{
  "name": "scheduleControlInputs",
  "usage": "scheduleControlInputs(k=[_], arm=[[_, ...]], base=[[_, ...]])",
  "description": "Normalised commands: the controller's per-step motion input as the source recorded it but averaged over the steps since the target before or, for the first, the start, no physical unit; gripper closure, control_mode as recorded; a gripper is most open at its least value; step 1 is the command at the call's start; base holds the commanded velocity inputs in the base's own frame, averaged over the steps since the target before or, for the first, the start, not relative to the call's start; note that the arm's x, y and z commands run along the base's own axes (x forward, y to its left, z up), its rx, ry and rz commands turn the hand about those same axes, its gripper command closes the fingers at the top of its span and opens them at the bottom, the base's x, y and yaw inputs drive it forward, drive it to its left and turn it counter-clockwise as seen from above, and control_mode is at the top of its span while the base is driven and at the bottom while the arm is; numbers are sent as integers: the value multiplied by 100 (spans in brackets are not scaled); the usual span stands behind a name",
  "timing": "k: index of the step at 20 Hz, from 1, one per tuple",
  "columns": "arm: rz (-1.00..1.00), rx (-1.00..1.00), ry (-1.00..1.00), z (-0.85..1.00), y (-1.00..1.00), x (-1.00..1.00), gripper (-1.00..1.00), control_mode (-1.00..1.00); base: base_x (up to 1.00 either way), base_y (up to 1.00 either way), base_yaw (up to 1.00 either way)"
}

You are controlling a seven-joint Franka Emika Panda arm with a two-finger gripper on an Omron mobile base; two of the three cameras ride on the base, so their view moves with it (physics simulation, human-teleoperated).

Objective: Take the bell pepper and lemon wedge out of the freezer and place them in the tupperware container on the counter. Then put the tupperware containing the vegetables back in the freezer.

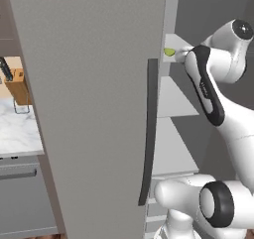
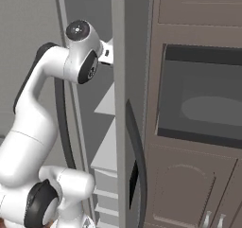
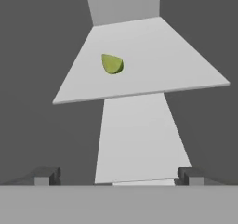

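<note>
While the tiny yellow-green lemon wedge (image 3: 112, 63) sits alone on an upper pale grey shelf (image 3: 153, 65) inside the tall light-grey freezer (image 1: 94, 109), the two-finger gripper (image 3: 119, 175) faces it from in front and slightly above, short of it, not touching. In the hand view its two dark fingertips (image 3: 46, 175) stand wide apart at the bottom with nothing between them, so the jaws are open and empty. The wedge lies left of the shelf's centre, point up in that view. A second pale shelf (image 3: 139, 139) shows lower down, between the wedge's shelf and the fingertips.

In the left base view the wedge (image 1: 169, 51) shows as a small green spot at the shelf's near edge, just left of the white arm's (image 1: 213, 89) wrist, which reaches into the open compartment. The broad flat grey freezer door, with its long dark curved handle (image 1: 149, 134), stands swung out and covers most of that view. Left of the door: a strip of white marble counter (image 1: 17, 129) with grey veins, a wooden knife block (image 1: 19, 87) on it.

In the right base view the arm (image 2: 52, 90) bends into the freezer; brown-grey cabinets (image 2: 198, 184) and a dark built-in oven window (image 2: 201, 94) sit to the right.
</note>
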Motion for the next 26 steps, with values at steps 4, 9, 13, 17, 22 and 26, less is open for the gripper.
scheduleControlInputs(k=[4,9,13,17,22,26], arm=[[0,0,0,1,-5,44,-100,-100],[2,0,0,1,-10,45,-100,-100],[12,0,0,1,-16,38,-100,-100],[14,0,0,6,-4,31,-100,-100],[10,0,0,7,-1,21,-100,-100],[5,0,0,1,0,20,-100,-100]], base=[[0,0,0],[0,0,0],[0,0,0],[0,0,0],[0,0,0],[0,0,0]])
